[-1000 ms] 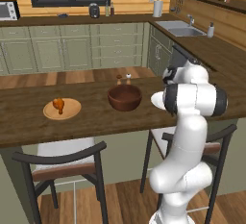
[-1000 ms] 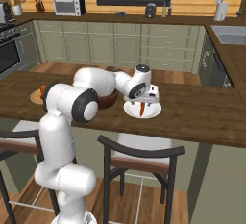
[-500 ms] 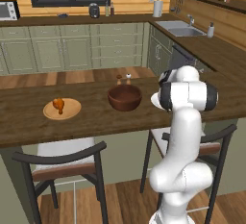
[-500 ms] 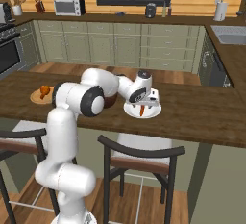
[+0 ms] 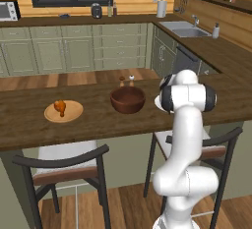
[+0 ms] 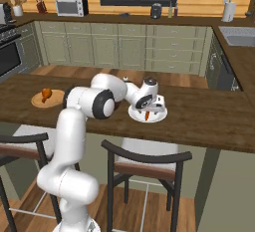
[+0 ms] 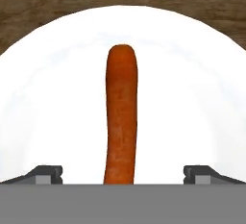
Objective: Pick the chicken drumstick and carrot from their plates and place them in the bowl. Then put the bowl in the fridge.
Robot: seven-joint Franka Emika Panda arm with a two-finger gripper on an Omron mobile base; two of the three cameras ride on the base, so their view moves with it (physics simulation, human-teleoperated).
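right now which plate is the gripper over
The white plate holding the carrot, under the open gripper; the tan plate holds the drumstick.

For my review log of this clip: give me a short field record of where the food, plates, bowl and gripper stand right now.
carrot: lies on a white plate, between the open fingers, not yet gripped
gripper: open, low over the white plate
chicken drumstick: on the tan wooden plate, untouched
bowl: on the counter, nothing seen inside from this angle
task stage: nothing moved into the bowl yet
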